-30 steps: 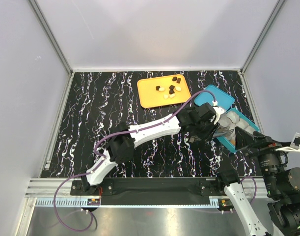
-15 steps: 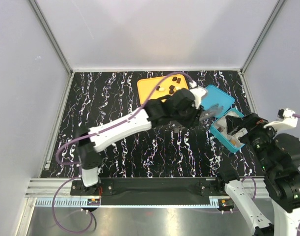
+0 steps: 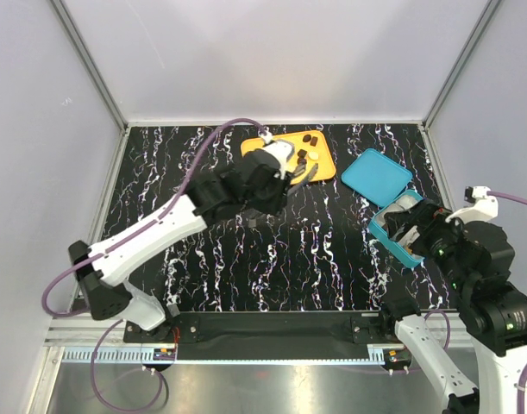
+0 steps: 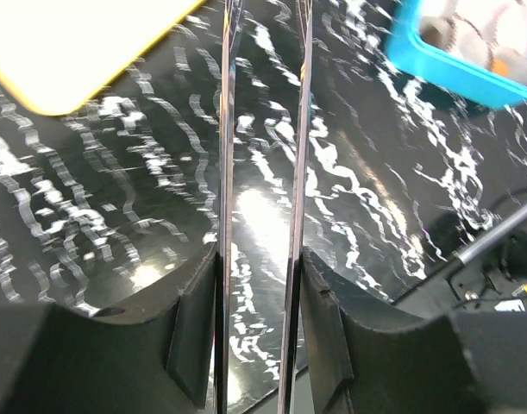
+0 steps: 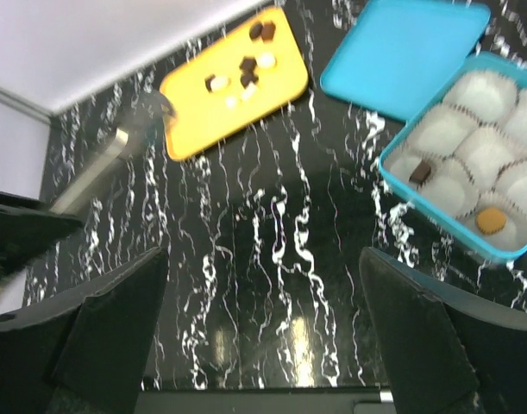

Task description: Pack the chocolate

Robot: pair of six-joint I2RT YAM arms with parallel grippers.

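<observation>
Several tiny dark and cream chocolate pieces (image 3: pixel 304 155) lie on the orange tray (image 3: pixel 322 162), also in the right wrist view (image 5: pixel 248 71). The teal box (image 5: pixel 436 209) holds white paper cups, one dark piece (image 5: pixel 421 171) and one tan piece (image 5: pixel 490 222). Its lid (image 3: pixel 377 177) lies beside it. My left gripper (image 3: pixel 303 172) hovers at the tray's near edge. Its two thin metal blades (image 4: pixel 265 26) stand slightly apart with nothing between them. My right gripper (image 3: pixel 407 228) is wide open and empty over the box's left side.
The black marbled table (image 3: pixel 315 250) is walled by white panels. The box (image 4: pixel 470 60) and a tray corner (image 4: pixel 65 52) show in the left wrist view. The left arm stretches diagonally from the near left to the tray.
My left gripper swung from over the teal box back left to the orange tray's near edge. My right arm shifted a little beside the box.
</observation>
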